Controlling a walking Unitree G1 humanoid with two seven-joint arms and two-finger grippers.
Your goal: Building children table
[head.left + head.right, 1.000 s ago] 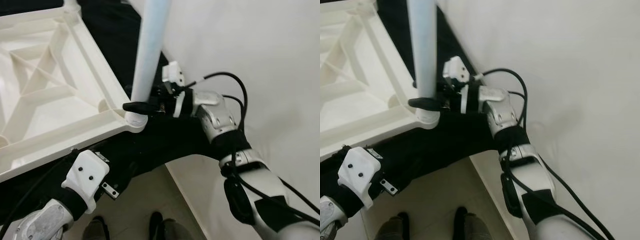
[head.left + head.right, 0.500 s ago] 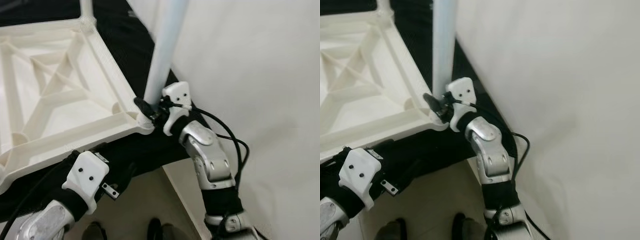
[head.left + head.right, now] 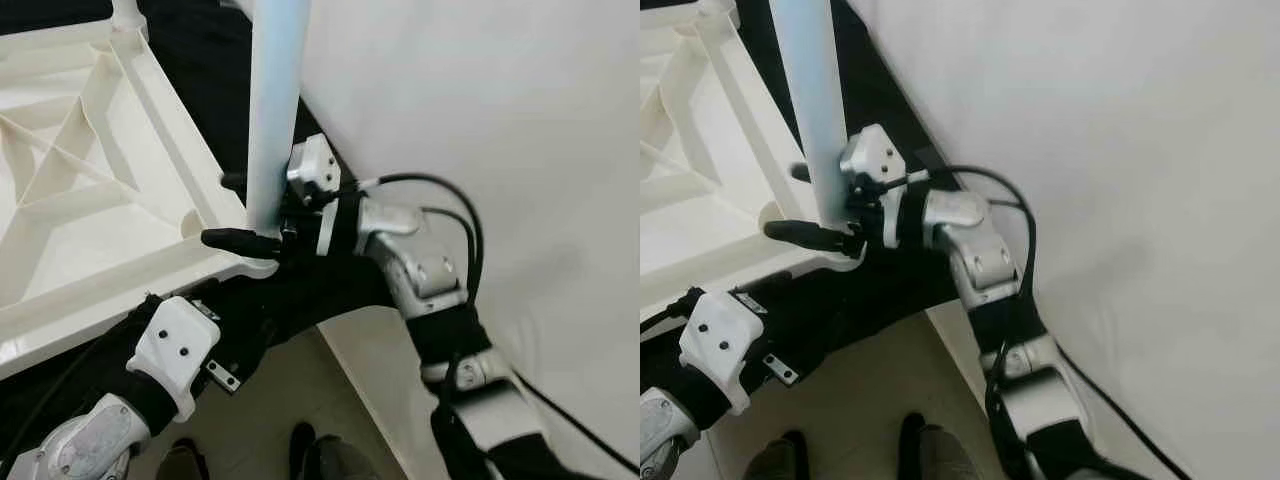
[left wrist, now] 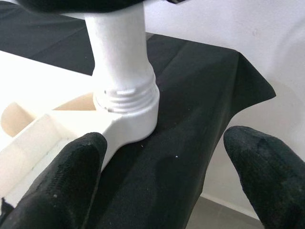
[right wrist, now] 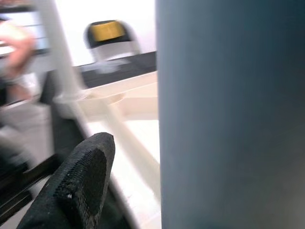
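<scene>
Tabletop [image 3: 90,200]: inverted on black cloth [image 4: 200,95], ribs up, exposing sockets. Leg [image 3: 275,100]: upright in near-right corner socket. My right gripper [image 3: 245,212] spans it, fingers spread, for turning home. My left gripper [image 4: 162,176]: spread, near corner.

We see that the right end effector [image 3: 238,212] has swung round at the foot of the pale blue leg [image 3: 275,110]: half a second ago its wrist stood upright just right of the leg. Now the forearm lies level, and one black finger [image 3: 240,239] reaches across in front of the leg, another behind it.
</scene>
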